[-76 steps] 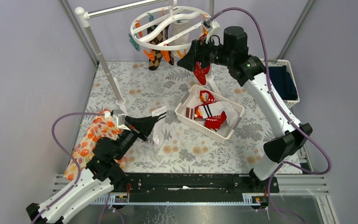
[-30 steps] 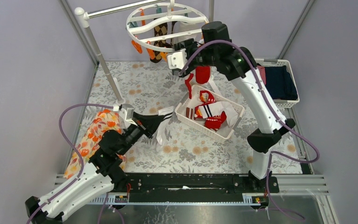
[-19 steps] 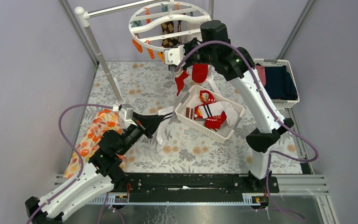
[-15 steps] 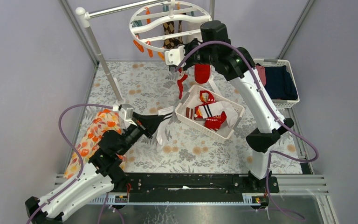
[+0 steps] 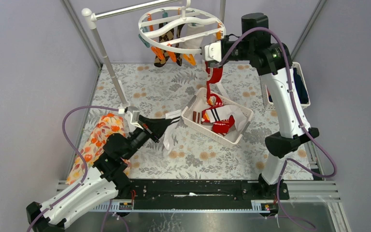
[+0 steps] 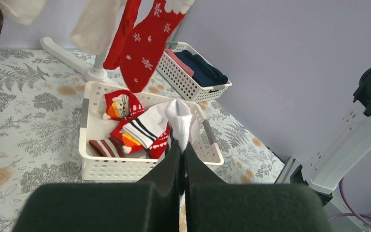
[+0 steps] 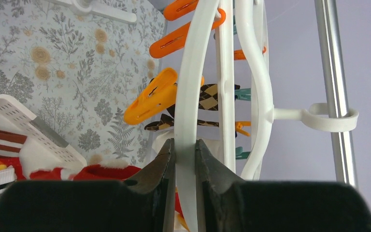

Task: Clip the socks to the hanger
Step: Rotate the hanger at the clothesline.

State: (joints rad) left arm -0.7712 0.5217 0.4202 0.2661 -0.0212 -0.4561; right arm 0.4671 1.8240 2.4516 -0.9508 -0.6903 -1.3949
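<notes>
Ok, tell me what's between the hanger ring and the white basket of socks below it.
A red snowflake sock hangs in that gap, from the hanger down toward the basket; the top view shows it.

The round white hanger (image 5: 181,29) has its rim pinched between the right claw's (image 5: 213,50) jaws. A red snowflake sock (image 5: 216,76) dangles clipped just below that claw, with argyle socks (image 5: 165,35) hanging beyond it. A white sock (image 5: 170,137) droops from the closed left claw (image 5: 173,117)
</notes>
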